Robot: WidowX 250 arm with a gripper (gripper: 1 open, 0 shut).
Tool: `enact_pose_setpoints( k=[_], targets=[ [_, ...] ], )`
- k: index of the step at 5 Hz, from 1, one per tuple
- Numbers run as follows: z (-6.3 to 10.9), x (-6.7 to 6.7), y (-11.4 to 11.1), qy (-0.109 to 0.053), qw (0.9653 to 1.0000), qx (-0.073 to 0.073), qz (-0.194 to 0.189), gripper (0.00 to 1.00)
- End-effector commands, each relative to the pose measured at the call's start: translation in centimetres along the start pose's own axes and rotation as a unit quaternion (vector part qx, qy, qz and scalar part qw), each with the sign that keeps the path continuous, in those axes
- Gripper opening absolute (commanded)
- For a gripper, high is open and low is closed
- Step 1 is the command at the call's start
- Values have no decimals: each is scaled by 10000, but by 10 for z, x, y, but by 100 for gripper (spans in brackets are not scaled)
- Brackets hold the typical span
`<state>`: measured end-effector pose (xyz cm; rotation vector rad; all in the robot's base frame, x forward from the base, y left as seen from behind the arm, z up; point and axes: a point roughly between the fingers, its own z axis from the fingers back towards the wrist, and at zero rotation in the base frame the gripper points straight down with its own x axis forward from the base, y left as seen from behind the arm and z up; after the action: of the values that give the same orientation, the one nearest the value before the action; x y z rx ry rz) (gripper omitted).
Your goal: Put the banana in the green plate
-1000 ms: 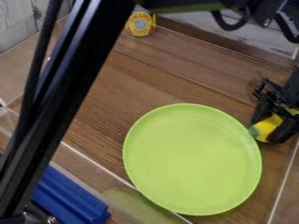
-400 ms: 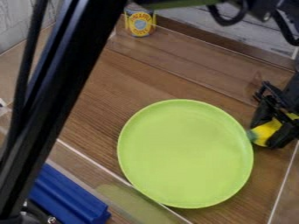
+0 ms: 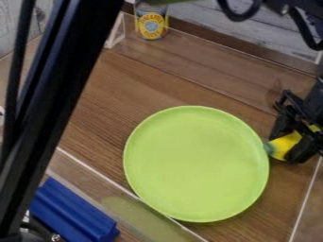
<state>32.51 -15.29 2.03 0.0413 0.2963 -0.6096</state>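
Note:
The green plate (image 3: 195,163) lies flat on the wooden table, filling the middle of the view. Just past its right rim sits the banana (image 3: 288,145), a small yellow piece with a greenish end. My black gripper (image 3: 294,132) comes down over it at the right edge of the picture, and its fingers look shut on the banana. Most of the banana is covered by the fingers.
A yellow-labelled can (image 3: 151,25) stands at the back of the table. A blue block (image 3: 70,216) lies at the lower left. A dark arm link (image 3: 51,104) crosses the left side and hides that part of the table. A table edge runs down the right.
The plate has shifted a little, so it sits slightly further left in the picture. The gripper stays over the banana.

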Motion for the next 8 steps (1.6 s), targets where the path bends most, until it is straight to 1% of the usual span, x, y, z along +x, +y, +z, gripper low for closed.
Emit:
enact_pose_setpoints(
  k=[1,3,5,6,7,8],
  targets=[
    [18,-2,-6,-342,9990,46,-270,0],
    [17,-5,-10,-434,9977,53,-511,0],
    [37,-16,-12,-367,9980,165,-497,0],
    [51,-23,-13,-310,9981,238,-473,0],
    [65,-31,-14,-242,9983,323,-432,0],
    [83,-44,-15,-114,9987,383,-327,0]
  ],
)
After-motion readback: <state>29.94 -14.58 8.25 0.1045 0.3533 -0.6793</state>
